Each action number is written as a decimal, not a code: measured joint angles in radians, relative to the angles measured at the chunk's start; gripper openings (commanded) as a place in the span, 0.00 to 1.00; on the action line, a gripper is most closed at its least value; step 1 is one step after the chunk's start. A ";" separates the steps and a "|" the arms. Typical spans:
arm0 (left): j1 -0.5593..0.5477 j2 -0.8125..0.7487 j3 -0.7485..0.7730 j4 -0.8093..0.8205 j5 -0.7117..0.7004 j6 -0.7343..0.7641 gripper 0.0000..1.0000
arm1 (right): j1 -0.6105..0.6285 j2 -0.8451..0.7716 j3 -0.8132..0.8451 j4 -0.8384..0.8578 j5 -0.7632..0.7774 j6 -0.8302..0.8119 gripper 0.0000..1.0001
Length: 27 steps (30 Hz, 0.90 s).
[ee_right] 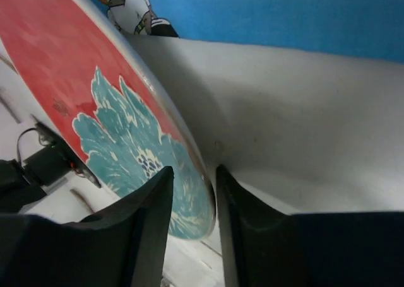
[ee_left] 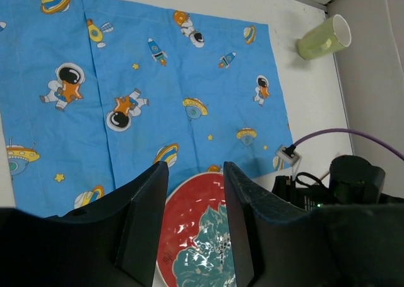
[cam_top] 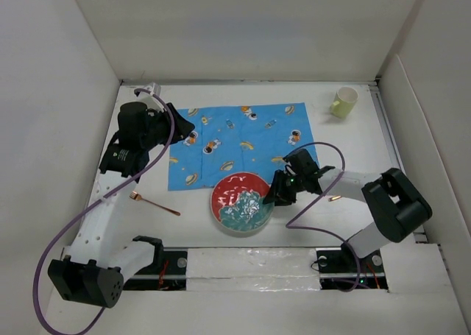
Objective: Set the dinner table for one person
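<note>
A red plate with a teal flower (cam_top: 241, 202) sits at the near edge of the blue space-print placemat (cam_top: 235, 136) on the white dinner table (cam_top: 360, 147). My right gripper (cam_top: 274, 195) grips the plate's right rim; in the right wrist view its fingers (ee_right: 194, 171) close on the rim, and the plate (ee_right: 95, 98) lies flat on the table. My left gripper (cam_top: 180, 123) is open and empty, high over the placemat's left side. The left wrist view shows its jaws (ee_left: 196, 167) apart, with the plate (ee_left: 196, 236) between them and the placemat (ee_left: 158, 79) below.
A light green cup (cam_top: 344, 101) stands upright at the far right, also in the left wrist view (ee_left: 323, 38). A copper fork (cam_top: 154, 203) lies left of the plate. A small gold item (cam_top: 335, 199) pokes out beside the right arm. White walls surround the table.
</note>
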 measured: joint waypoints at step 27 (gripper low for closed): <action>0.000 0.036 0.126 -0.081 -0.051 0.079 0.50 | -0.200 0.029 0.418 0.026 -0.070 0.118 0.00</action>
